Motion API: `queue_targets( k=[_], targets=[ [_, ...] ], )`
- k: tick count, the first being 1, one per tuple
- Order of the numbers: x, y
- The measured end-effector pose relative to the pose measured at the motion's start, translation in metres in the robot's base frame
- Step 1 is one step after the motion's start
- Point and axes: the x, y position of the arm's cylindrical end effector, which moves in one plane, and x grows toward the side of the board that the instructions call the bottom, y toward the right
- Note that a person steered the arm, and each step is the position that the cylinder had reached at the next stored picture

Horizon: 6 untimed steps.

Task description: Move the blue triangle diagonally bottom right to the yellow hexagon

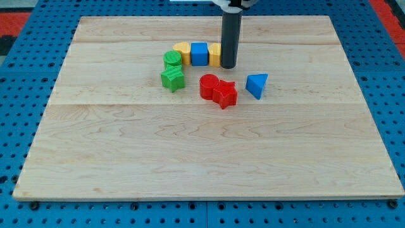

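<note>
Camera view shows my tip (228,66), a bare rod with no pincer to release or clench, touching a yellow block (214,54) on the bench (190,164), the blue triangle (256,85) near, at its four o'clock.

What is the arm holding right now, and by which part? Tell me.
Nothing is held: I have no gripper. My tip rests on the board, at the right side of a yellow block in the top row, apart from the blue triangle to its lower right.
</note>
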Motion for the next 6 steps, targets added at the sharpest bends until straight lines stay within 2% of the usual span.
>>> queue_targets(
  k=[2,3,4,5,6],
  targets=[
    [0.031,0.007],
    [0.039,0.072],
    [0.074,0.132],
    [0.122,0.145],
    [0.101,0.121]
  ],
)
